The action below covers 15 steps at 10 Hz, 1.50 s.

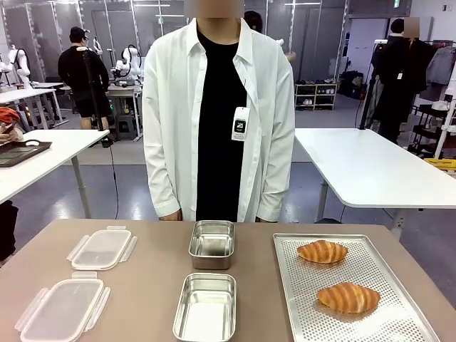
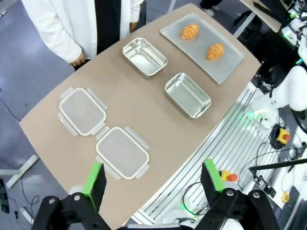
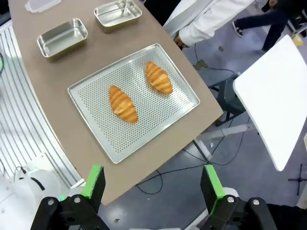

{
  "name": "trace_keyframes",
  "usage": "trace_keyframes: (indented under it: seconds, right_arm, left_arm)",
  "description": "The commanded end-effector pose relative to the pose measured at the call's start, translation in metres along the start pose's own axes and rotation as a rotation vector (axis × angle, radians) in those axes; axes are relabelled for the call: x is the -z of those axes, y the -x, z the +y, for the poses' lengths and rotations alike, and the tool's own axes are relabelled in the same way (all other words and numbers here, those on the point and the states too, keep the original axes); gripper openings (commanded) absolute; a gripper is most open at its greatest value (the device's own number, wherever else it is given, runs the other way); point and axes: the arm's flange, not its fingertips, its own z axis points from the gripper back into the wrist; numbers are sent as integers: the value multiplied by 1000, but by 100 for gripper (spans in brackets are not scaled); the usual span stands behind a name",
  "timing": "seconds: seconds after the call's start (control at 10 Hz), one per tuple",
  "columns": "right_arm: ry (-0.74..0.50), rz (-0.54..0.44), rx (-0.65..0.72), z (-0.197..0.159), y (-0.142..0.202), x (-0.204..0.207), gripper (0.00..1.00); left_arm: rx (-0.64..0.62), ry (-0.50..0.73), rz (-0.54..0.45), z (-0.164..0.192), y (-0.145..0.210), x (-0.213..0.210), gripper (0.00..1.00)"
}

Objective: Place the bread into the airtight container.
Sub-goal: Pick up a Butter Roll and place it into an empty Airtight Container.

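Two golden croissant-shaped breads lie on a perforated metal tray (image 1: 370,324) at the table's right: one farther (image 1: 322,251) (image 3: 159,77) (image 2: 190,31), one nearer (image 1: 348,297) (image 3: 123,104) (image 2: 215,51). Two open steel airtight containers stand mid-table, one near the person (image 1: 211,244) (image 2: 144,56) (image 3: 117,13), one near the front edge (image 1: 205,307) (image 2: 187,94) (image 3: 62,37). My left gripper (image 2: 152,179) hangs open high above the table's left edge. My right gripper (image 3: 151,182) hangs open high above the tray's outer side, with nothing between its fingers.
Two clear plastic lids (image 1: 101,248) (image 1: 63,308) lie on the table's left. A person in a white shirt (image 1: 217,107) stands at the far edge, hands down. White tables stand beyond on both sides.
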Motion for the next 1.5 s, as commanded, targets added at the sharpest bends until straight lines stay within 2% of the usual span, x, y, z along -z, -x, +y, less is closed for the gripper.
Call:
trace_keyframes:
  seconds: [0.0,0.1,0.2,0.7,0.8,0.9,1.1,1.4]
  right_arm:
    - [-4,1,9,-2,1,-2,100]
    - [-2,13,78,-3,-4,5,100]
    - [6,-5,11,-2,5,-6,100]
    - [5,3,26,-4,4,-4,100]
    - [-8,26,-95,2,-13,4,100]
    - [-23,60,-297,17,-28,18,100]
    - [-21,179,-524,33,-58,63,100]
    - [-60,294,-687,61,-77,139,100]
  left_arm:
    - [13,40,-11,-4,6,4,100]
    - [24,78,1,-3,7,12,100]
    - [-5,2,-8,0,4,-4,100]
    - [-5,2,-8,0,4,-4,100]
    - [-5,2,-8,0,4,-4,100]
    - [-5,2,-8,0,4,-4,100]
    - [-5,2,-8,0,4,-4,100]
    - [-5,2,-8,0,4,-4,100]
